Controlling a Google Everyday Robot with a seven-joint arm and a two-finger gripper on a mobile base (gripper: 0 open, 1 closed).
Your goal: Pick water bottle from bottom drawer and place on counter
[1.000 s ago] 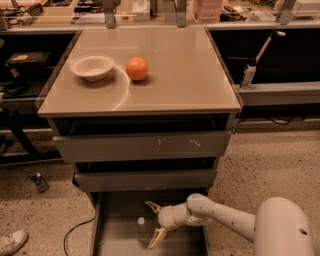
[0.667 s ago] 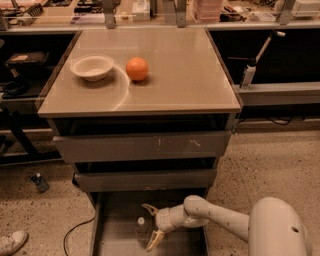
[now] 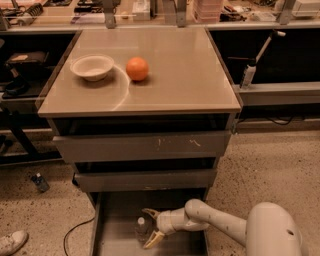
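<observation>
Camera view, the only one: two-finger gripper [image 3: 150, 228] sits low in the pulled-out bottom drawer [image 3: 117, 241], the deep grey metal tray at the cabinet's foot. Over the last second the white arm [image 3: 215, 222] has crept slightly left, so the fingers now reach further around the small clear ribbed water bottle [image 3: 141, 231] with the white cap. Jaws are spread wide, one finger behind the bottle and one in front, and nothing looks clamped yet. Bottle is upright on the drawer floor, roughly mid-tray, and looks unmoved. My read: approach about done. Next is close, then lift clear of the drawers above before heading to the top.

Surface: glossy grey-beige counter [image 3: 180, 75] carries a shallow cream bowl [image 3: 92, 66] and an orange ball [image 3: 137, 68] at left rear, beside a faint arc. Front and right are bare, so plenty of set-down room.

Room: speckled stone floor [image 3: 270, 170] with a small dark bottle [image 3: 40, 182] at left and a white shoe [image 3: 11, 242] in the corner. White nozzle bottle [image 3: 248, 75] stands on the right shelf. Cluttered workbench [image 3: 150, 12] runs behind.
</observation>
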